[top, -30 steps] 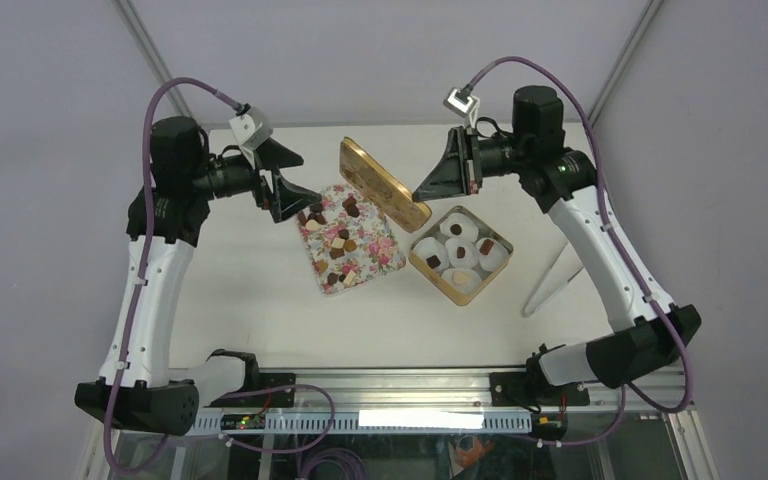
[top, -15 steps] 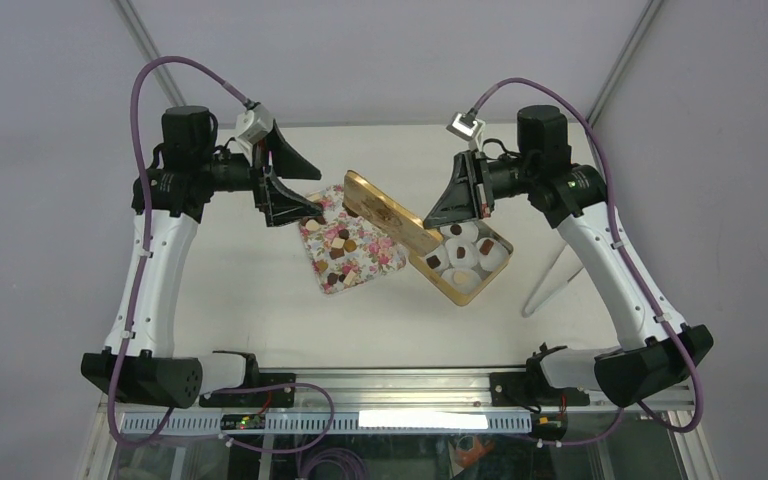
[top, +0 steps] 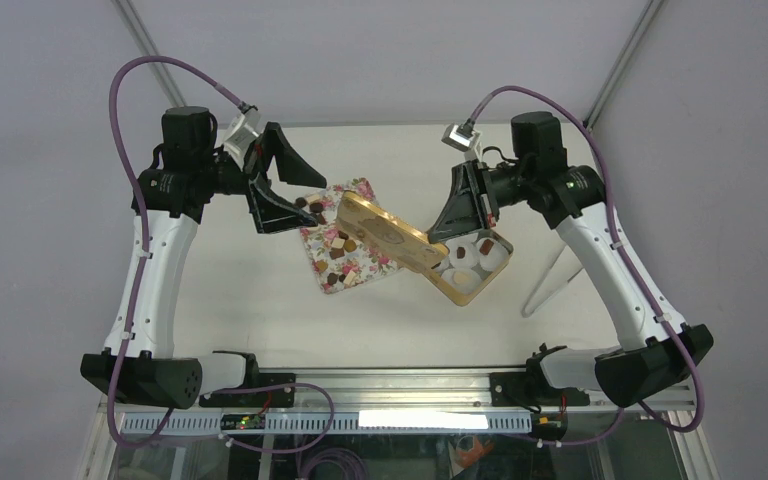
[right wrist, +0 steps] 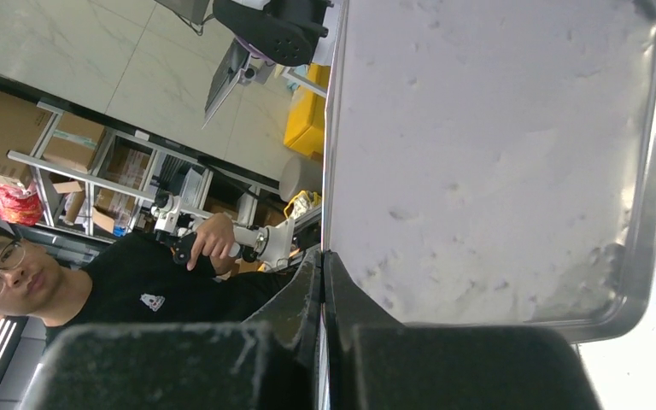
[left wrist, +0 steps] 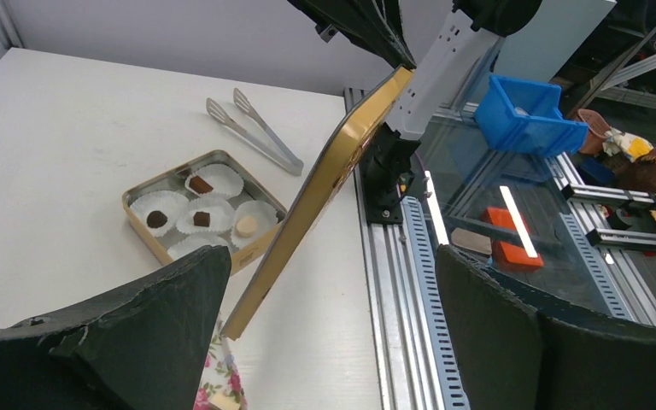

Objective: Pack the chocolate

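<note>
Small dark and tan pieces of chocolate point(top: 338, 245) lie on a pink floral tray point(top: 355, 268). More chocolate point(left wrist: 201, 219) sits in white paper cups inside a square gold tin point(top: 472, 285). My right gripper point(top: 436, 237) is shut on the rim of the gold lid point(top: 388, 233), which slants over the tin's left side and the tray's right part. In the right wrist view the lid's pale inner face point(right wrist: 495, 154) fills the right half of the frame, with the right gripper point(right wrist: 323, 260) clamped on its edge. My left gripper point(top: 312, 203) hangs open over the tray's far left corner, holding nothing.
Metal tongs point(top: 553, 280) lie right of the tin; the left wrist view shows the tongs point(left wrist: 252, 128) beyond the tin point(left wrist: 137, 198). The lid point(left wrist: 325, 184) stands edge-on between my left fingers point(left wrist: 137, 333) and the right arm's base. The table's near rail point(top: 400, 385) runs along the front.
The right gripper has carried the lid a little toward the front, so that it covers more of the tin. The left gripper stayed open near the tray's far left corner.
</note>
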Motion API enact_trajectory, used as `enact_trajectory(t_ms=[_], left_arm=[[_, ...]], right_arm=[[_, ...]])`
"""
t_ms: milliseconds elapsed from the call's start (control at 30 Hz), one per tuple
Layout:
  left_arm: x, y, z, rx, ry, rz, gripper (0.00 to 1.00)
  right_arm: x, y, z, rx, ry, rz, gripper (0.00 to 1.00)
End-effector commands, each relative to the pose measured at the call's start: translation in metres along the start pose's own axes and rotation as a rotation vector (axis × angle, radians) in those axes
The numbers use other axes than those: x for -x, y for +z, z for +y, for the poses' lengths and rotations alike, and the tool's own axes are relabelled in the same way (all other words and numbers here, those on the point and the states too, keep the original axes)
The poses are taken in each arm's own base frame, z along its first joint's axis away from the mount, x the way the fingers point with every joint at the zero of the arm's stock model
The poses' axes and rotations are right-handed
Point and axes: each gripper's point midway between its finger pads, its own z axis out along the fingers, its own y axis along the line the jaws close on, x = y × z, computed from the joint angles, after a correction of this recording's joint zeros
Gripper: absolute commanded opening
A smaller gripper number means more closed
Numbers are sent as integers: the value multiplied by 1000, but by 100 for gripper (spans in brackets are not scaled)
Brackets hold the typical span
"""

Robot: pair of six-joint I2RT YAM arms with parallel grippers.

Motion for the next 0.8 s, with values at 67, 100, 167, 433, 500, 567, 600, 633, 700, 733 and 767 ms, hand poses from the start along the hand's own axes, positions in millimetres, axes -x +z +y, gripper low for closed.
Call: enact_trajectory(t_ms=[67, 100, 167, 433, 500, 567, 600, 633, 700, 733, 767], left_arm=[[11, 2, -10, -110, 84, -44, 95], [10, 3, -9, -129, 75, -48, 95], [6, 10, -6, -158, 53, -44, 95], [4, 21, -18, -294, 36, -68, 91], [2, 25, -22, -315, 26, -65, 91], [0, 28, -29, -334, 28, -62, 90], [1, 29, -34, -344, 40, -61, 90], [1, 30, -40, -356, 52, -60, 89], [2, 32, -49, -376, 69, -58, 85], [2, 33, -52, -382, 72, -57, 82], [2, 33, -54, -387, 72, -56, 80]], right_arm=[[-6, 3, 28, 61, -85, 35, 0], [-6, 4, 28, 63, -87, 38, 0], [-7, 5, 29, 70, -94, 44, 0], [2, 8, 33, 104, -128, 60, 0], [7, 7, 37, 116, -142, 65, 0], [12, 7, 41, 123, -158, 67, 0], [15, 7, 41, 123, -162, 66, 0], [17, 8, 41, 123, -167, 66, 0], [21, 8, 39, 124, -176, 66, 0], [23, 9, 39, 125, -183, 66, 0], [25, 9, 39, 124, -190, 65, 0]])
